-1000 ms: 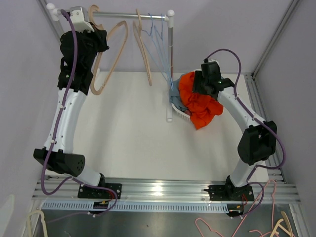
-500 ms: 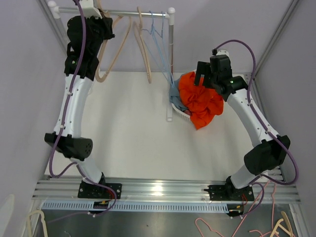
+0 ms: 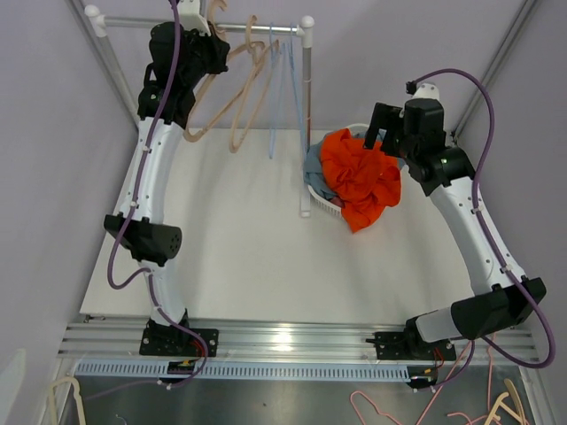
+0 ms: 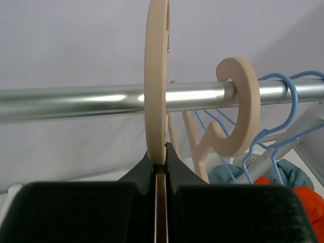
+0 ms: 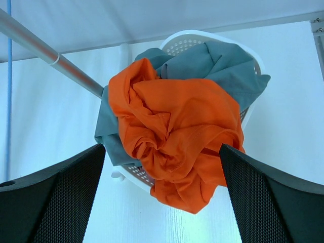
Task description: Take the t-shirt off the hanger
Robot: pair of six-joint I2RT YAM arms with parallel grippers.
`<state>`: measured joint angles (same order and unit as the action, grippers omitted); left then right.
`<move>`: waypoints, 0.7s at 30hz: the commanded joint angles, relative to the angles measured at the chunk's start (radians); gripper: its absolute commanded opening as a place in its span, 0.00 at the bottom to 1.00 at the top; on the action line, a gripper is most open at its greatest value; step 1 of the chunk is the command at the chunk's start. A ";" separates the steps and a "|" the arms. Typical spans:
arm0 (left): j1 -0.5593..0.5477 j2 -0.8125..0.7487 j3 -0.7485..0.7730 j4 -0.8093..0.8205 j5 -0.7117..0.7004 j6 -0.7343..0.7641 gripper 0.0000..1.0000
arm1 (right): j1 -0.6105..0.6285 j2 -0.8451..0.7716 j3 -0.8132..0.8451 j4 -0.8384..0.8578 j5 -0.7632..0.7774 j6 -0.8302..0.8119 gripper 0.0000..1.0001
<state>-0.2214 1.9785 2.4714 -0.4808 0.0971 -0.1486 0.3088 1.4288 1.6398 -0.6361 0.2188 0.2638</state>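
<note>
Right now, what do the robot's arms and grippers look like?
The left arm and right arm have white links, black joint housings and a purple cable looping alongside. The left gripper is smooth black; the right gripper is black with mesh texture.

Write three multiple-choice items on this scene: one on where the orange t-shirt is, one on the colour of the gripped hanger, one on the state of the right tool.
1. Where is the orange t-shirt?
A. Hung over the rail.
B. Heaped in the white basket.
C. Spread flat on the table.

2. What colour is the hanger that the left tool grips?
A. Blue.
B. Beige.
C. Black.

3. How is the right tool?
A. Shut on the t-shirt.
B. Shut on the basket.
C. Open, holding nothing.

Answers:
1 B, it lies crumpled on a grey garment in the basket.
2 B, the hook clamped in that tool is beige.
3 C, its fingers stand wide apart above the heap.
</note>
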 commanded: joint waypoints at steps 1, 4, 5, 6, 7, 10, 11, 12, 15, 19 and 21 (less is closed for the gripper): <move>-0.007 0.003 0.035 0.028 0.019 -0.002 0.00 | -0.005 -0.039 -0.026 0.039 -0.030 -0.012 0.99; -0.009 0.016 0.031 0.010 -0.002 0.004 0.00 | -0.008 -0.050 -0.051 0.053 -0.039 -0.009 0.99; -0.010 0.017 0.026 0.007 -0.010 0.007 0.01 | -0.008 -0.050 -0.055 0.053 -0.044 -0.005 0.99; -0.012 0.017 0.014 0.004 -0.017 0.018 0.00 | -0.010 -0.050 -0.061 0.058 -0.050 -0.003 1.00; -0.013 0.016 0.008 0.002 -0.033 0.023 0.01 | -0.010 -0.047 -0.064 0.059 -0.053 -0.001 0.99; -0.015 0.011 -0.026 -0.004 -0.057 0.029 0.01 | -0.010 -0.047 -0.069 0.065 -0.070 0.008 1.00; -0.015 0.013 -0.031 -0.008 -0.059 0.027 0.00 | -0.010 -0.047 -0.067 0.065 -0.076 0.011 1.00; -0.015 0.014 -0.038 -0.008 -0.059 0.023 0.01 | -0.008 -0.048 -0.066 0.061 -0.081 0.011 0.99; -0.015 0.023 -0.040 -0.016 -0.060 0.005 0.01 | -0.008 -0.070 -0.069 0.056 -0.081 0.009 1.00; -0.015 -0.042 -0.115 0.004 -0.056 -0.025 0.08 | -0.008 -0.102 -0.078 0.049 -0.073 0.002 0.99; -0.015 -0.085 -0.152 0.024 -0.056 -0.034 0.24 | -0.010 -0.107 -0.078 0.047 -0.073 0.002 1.00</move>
<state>-0.2264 1.9739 2.3619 -0.4763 0.0475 -0.1585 0.3035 1.3705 1.5585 -0.6090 0.1493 0.2691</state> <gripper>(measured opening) 0.204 0.993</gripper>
